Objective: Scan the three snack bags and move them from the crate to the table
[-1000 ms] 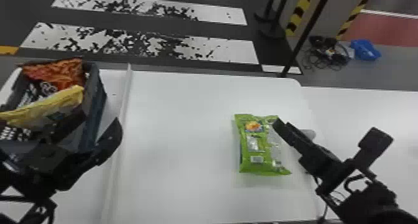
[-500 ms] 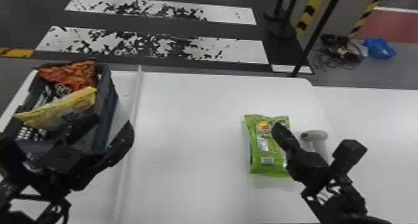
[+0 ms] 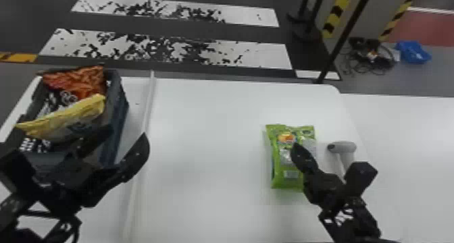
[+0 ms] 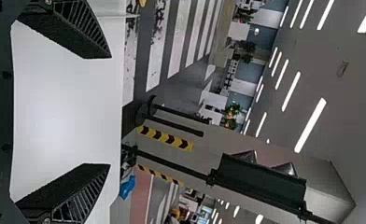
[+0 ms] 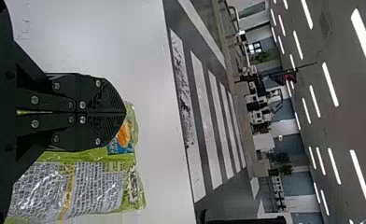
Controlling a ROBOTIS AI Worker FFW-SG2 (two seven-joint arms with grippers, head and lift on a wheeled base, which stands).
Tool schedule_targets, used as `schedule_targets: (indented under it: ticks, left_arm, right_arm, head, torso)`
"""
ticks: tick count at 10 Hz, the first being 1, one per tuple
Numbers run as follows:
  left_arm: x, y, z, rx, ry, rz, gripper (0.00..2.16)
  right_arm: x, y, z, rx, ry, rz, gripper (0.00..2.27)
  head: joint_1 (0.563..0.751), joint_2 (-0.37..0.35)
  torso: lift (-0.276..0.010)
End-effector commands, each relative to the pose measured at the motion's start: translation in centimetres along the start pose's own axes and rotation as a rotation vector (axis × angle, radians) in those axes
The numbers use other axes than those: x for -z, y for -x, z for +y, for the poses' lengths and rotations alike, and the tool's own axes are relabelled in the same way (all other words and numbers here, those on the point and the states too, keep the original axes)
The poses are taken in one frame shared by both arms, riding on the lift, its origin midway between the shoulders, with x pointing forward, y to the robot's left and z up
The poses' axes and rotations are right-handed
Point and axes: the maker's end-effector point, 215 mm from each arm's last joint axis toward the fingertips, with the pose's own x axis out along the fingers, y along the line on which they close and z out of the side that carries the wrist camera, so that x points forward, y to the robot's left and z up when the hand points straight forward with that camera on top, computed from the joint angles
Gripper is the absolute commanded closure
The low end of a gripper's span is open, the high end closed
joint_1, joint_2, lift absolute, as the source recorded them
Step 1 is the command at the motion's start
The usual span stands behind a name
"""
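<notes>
And here's the left gripper (image 4: 109,110), fingers spread wide with nothing between them, by the near side of the crate (image 3: 119,100). Inside, a yellow snack bag (image 3: 76,112) lies aslant, an orange-red snack bag (image 3: 79,79) behind it. Danger here: in the head view one finger looks to be over the crate, the other outside its wall, so closing from there could nip plastic and drag the whole crate!

Over on the right, the green snack bag (image 3: 287,179) lies flat on the worktop (image 3: 209,141), the white handheld scanner (image 3: 345,147) just beside it. The right gripper (image 5: 125,112) is above the bag, fingers pressed together, empty. Dip too low and they'd shove it; swing carelessly towards the scanner and that could topple. Scanned already? Can't tell.
</notes>
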Motion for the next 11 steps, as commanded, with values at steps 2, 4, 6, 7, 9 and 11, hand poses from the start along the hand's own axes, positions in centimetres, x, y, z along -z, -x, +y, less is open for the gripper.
schedule_targets:
  ticks: [2,4,6,7,9,11]
  left_arm:
    - [0.0,-0.1,0.1,0.000,-0.001,-0.005,0.03]
    - [0.1,-0.3,0.2,0.000,0.000,-0.007,0.03]
    - [0.3,-0.5,0.3,0.002,0.001,-0.006,0.03]
    - [0.4,-0.6,0.5,0.001,0.002,-0.005,0.03]
    - [0.5,-1.0,0.5,0.003,0.005,-0.005,0.03]
    - [0.1,-1.1,0.7,0.001,0.002,-0.013,0.03]
  right_arm:
    - [2.3,-0.4,-0.3,0.002,0.003,0.037,2.25]
    - [4.0,-0.5,0.8,-0.018,0.006,0.065,2.25]
    - [5.0,0.2,1.1,-0.021,0.011,0.068,2.25]
    - [5.1,0.6,1.2,-0.022,0.013,0.059,2.25]
    - [3.6,1.3,1.9,-0.030,0.003,0.017,2.23]
    - [-1.0,3.8,2.4,-0.049,-0.080,0.014,0.01]
  head:
    - [0.695,-0.115]
    - [0.695,-0.109]
    - [0.695,-0.095]
    - [0.695,-0.091]
    - [0.695,-0.088]
    - [0.695,-0.089]
  torso:
    - [-0.062]
    - [-0.062]
    - [-0.062]
    - [-0.062]
    - [-0.062]
    - [-0.062]
